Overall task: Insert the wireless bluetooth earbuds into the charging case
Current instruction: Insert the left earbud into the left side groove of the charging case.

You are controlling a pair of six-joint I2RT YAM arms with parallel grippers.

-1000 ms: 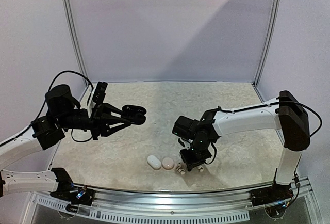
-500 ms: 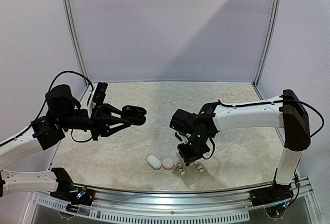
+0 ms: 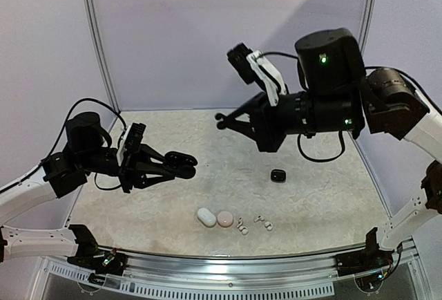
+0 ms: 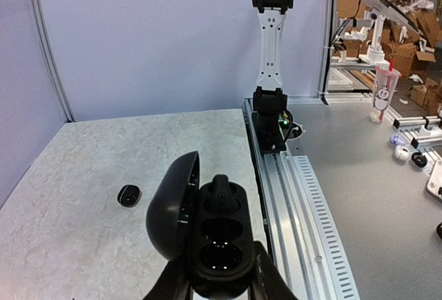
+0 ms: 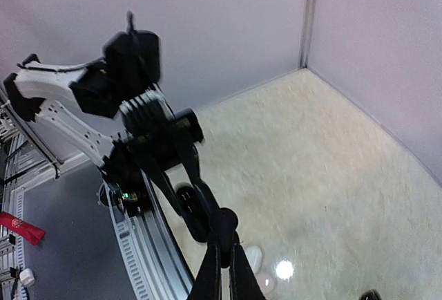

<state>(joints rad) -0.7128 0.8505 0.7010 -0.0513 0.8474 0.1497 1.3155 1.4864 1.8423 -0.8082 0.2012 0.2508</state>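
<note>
Right jaws now high above earbuds

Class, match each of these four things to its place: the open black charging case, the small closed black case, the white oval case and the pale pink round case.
Things:
1. open black charging case
2. small closed black case
3. white oval case
4. pale pink round case

Places:
A. between a white case and the tiny white earbuds
B. alone on the marbled table, further back
C. clamped in the left gripper, off the table
D. leftmost of the row near the front edge

Pairs: 1-C, 2-B, 3-D, 4-A
</note>
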